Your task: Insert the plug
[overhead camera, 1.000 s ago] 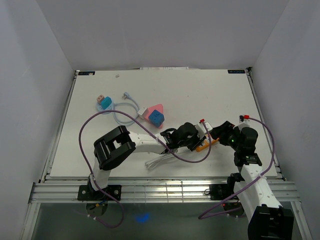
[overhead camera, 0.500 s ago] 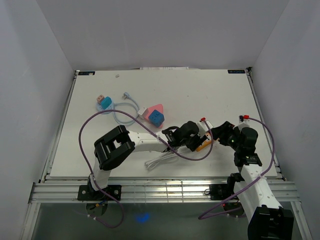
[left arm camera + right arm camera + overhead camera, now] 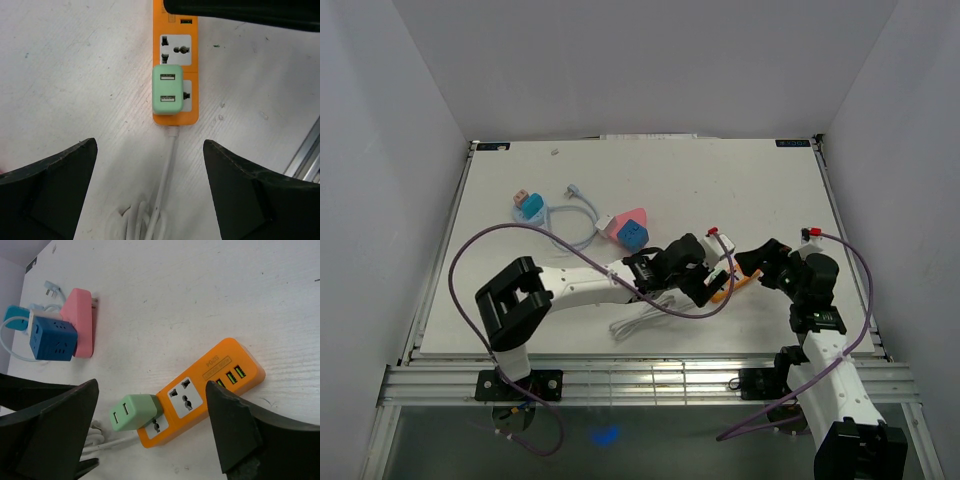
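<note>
Left gripper (image 3: pixel 150 147), right gripper (image 3: pixel 152 387): jaws spread, empty | plug (image 3: pixel 168 90) sits in strip (image 3: pixel 176 119) | risk: a finger clipping it could lever it out

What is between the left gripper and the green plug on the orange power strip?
In the left wrist view, just bare table and the white cord of the power strip lie between the left gripper and the green plug.

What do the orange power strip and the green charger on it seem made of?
The orange power strip: probably moulded plastic, smooth, uniform colour, rounded corners. The green charger: probably matte plastic too, soft rounded edges, no glare.
</note>
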Robot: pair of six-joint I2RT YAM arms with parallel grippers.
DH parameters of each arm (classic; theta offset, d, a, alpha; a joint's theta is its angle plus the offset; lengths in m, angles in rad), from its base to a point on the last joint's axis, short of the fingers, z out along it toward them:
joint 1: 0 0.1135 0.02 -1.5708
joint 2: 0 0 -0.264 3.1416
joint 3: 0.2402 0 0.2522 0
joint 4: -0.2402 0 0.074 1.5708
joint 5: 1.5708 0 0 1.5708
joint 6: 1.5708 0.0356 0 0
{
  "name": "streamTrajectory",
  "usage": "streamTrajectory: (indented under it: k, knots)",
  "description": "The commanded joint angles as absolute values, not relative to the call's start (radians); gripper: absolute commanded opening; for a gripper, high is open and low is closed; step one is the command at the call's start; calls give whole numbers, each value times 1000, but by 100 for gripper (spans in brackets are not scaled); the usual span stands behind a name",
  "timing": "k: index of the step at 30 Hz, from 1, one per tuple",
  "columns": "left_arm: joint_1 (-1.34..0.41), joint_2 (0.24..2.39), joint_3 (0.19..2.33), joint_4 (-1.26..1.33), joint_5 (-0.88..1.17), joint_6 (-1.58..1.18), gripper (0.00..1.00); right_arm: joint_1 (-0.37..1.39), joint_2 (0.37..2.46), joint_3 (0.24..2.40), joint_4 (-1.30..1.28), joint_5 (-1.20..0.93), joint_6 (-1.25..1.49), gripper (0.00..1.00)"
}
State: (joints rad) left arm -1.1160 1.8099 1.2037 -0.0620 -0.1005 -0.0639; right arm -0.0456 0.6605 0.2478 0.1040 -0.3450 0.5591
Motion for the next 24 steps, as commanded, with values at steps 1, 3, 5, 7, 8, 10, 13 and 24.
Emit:
streamTrajectory:
  k: [1, 3, 5, 7, 8, 10, 13, 24]
  knots:
    - [-1117, 1639, 1149, -107, -132, -86, 98, -52, 657, 305, 86, -327, 505, 96]
    - [-1115, 1550, 1093, -121, -156, -106, 98, -52, 658, 333, 75, -316, 466, 93]
    - [-1109, 1485, 1054, -130, -196, -121, 98, -52, 658, 369, 49, -308, 446, 89]
    - [-1088, 1386, 1003, -152, -242, -169, 98, -52, 649, 394, 32, -302, 410, 89]
    - [-1075, 1353, 988, -159, -255, -185, 98, -52, 643, 414, 17, -299, 394, 89]
    - [-1025, 1248, 933, -184, -278, -254, 98, -52, 617, 428, 3, -285, 356, 89]
    - [-908, 1075, 818, -176, -247, -349, 98, -52, 574, 449, -37, -252, 322, 89]
    - [-776, 693, 739, -427, -552, -540, 98, -52, 442, 433, -64, -155, 284, 89]
